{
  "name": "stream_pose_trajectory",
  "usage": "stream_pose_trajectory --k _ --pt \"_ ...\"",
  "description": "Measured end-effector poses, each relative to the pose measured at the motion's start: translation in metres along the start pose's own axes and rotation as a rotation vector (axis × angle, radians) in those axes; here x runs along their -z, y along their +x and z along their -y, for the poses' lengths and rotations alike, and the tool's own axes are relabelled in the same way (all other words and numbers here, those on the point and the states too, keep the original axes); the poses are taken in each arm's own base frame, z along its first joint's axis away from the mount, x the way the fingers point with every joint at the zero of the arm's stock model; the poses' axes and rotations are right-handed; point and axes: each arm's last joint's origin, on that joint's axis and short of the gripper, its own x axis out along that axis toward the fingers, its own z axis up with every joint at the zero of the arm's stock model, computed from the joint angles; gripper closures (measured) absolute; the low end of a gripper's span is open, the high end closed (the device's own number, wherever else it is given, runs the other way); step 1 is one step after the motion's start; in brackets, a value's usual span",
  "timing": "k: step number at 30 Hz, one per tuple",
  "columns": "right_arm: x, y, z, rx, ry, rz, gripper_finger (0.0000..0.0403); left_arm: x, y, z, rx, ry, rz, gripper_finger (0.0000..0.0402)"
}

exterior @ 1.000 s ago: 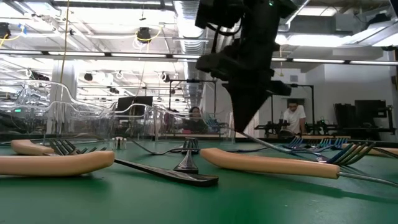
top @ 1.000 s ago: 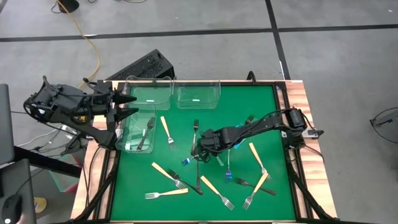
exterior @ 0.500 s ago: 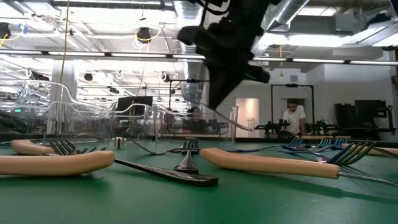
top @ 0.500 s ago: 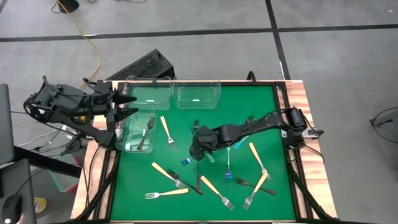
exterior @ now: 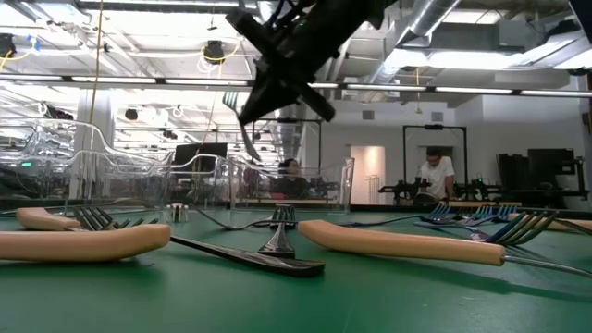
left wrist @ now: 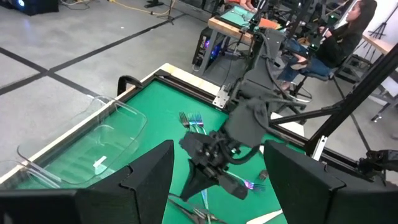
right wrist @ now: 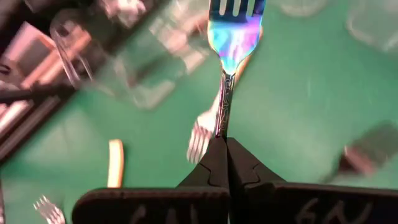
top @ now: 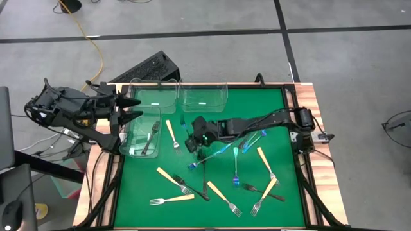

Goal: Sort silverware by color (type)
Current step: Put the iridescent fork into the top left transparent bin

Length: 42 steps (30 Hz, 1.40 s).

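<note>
My right gripper (top: 194,142) clamped on shiny blue-iridescent fork (right wrist: 231,43), now lifted clear of green mat (top: 270,109), swung toward clear plastic bins (top: 204,97). Drop-off next, likely. Left gripper (top: 131,109) wide, parked beside bins.

Probably a robotics lab, exposed ceiling ducts (exterior: 277,23), workbenches (left wrist: 239,15), seated person (left wrist: 345,37)
</note>
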Motion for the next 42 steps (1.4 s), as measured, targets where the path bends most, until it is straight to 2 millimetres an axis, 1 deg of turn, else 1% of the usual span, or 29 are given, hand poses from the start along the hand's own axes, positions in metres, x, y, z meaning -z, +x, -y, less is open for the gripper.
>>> stream_pose_trajectory --k 9,17,22,26,34,38,42 --pt "-0.046 0.007 0.026 -0.073 -0.047 0.151 0.0402 -0.001 0.0 -0.001 -0.04 0.055 0.022 0.0168" --pt "-0.085 0.008 0.054 -0.129 -0.008 0.287 0.0402 -0.002 0.0 -0.001 -0.048 0.123 0.037 0.0168" --pt "-0.104 0.005 0.063 -0.147 -0.052 0.398 0.0402 -0.004 -0.003 -0.001 -0.043 0.151 0.064 0.0168" --pt "-0.115 0.001 0.066 -0.149 -0.12 0.49 0.0402 -0.006 -0.007 -0.004 -0.057 0.135 0.095 0.0168" --pt "-0.136 -0.005 0.084 -0.112 -0.2 0.621 0.0402 -0.008 -0.012 -0.009 -0.133 0.077 0.147 0.0168" --pt "-0.145 0.005 0.09 -0.117 -0.232 0.639 0.0402 -0.008 -0.012 -0.01 -0.154 0.063 0.157 0.0168" --pt "-0.163 0.024 0.085 -0.153 -0.268 0.62 0.0402 -0.009 -0.012 -0.011 -0.188 0.06 0.173 0.0168"
